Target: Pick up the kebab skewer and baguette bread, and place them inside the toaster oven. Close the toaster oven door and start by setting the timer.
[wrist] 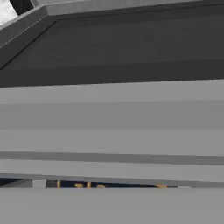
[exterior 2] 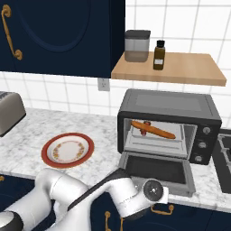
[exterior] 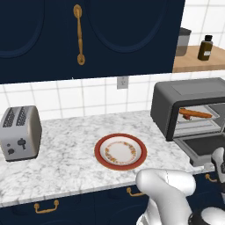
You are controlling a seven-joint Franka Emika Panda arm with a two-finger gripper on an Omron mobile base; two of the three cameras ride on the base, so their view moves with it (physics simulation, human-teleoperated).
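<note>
The toaster oven door (exterior 2: pixel 155 170) hangs dropped open, lying nearly flat out from the front of the toaster oven (exterior 2: pixel 169 124), and the hand works at its outer edge, low at the desk's front lip; in the hand view the grey slab of the door (wrist: pixel 112 127) spans the frame at very close range, its dark glass panel above. The hand itself cannot be made out in any of the pictures, since the wrist (exterior 2: pixel 153 191) blocks it in the right base view; going by how wide it stands, its fingers are spread and hold nothing. The step in hand appears to be closing the door: the hand should come under or against the free edge by the bar handle, then sweep up and back along the arc of the hinge, not push straight in, so the panel is not forced against its pivot. Inside the cavity, the baguette bread (exterior 2: pixel 155 130) lies slantwise on the rack with the kebab skewer (exterior 2: pixel 145 127) touching or crossing it, both above and behind the hand. The plate (exterior 2: pixel 67 150) sits to the left on the desk (exterior: pixel 66 154), well apart. The timer knobs (exterior 2: pixel 204 144) remain for afterwards.
</note>
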